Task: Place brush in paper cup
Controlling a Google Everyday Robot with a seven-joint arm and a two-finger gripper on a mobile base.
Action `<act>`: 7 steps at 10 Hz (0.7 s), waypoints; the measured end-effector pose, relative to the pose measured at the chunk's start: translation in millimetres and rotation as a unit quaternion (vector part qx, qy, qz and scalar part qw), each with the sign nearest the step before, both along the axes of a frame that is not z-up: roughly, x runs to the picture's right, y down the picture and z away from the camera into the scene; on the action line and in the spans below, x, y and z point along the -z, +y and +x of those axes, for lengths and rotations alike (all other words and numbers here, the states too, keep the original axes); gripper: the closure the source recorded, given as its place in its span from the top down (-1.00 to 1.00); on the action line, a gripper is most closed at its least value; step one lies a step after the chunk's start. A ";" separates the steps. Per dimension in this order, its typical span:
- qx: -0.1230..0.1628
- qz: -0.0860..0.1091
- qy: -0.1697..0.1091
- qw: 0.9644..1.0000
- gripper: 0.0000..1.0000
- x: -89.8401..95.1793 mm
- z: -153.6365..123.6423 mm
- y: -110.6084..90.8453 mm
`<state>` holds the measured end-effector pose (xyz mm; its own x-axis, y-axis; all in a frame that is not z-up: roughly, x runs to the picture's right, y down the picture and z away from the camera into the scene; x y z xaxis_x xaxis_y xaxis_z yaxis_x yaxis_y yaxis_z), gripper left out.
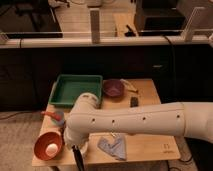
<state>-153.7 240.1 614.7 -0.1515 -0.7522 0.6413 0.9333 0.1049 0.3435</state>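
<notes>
We see the white arm (145, 120), marked by a row of small dark dots, above the pale wooden bench (150, 145). The dark tool (76, 154) is held above the bench's front-left edge, beside the orange bowl (47, 145), which holds a pale round object (52, 148). The tray (75, 90) is green. The small bowl (113, 88) is dark purple. The cloth (113, 147) is grey-blue. A black block (134, 101) lies near the purple bowl. A red and blue item (55, 118) lies at left.
</notes>
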 end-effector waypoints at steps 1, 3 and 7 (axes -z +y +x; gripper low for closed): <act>0.005 0.005 -0.009 1.000 -0.98 1.9 -6.0 3.0; 0.004 0.021 -0.014 1.000 -0.65 3.8 -13.0 7.0; -0.027 0.069 0.000 0.997 0.14 -1.8 -5.0 1.2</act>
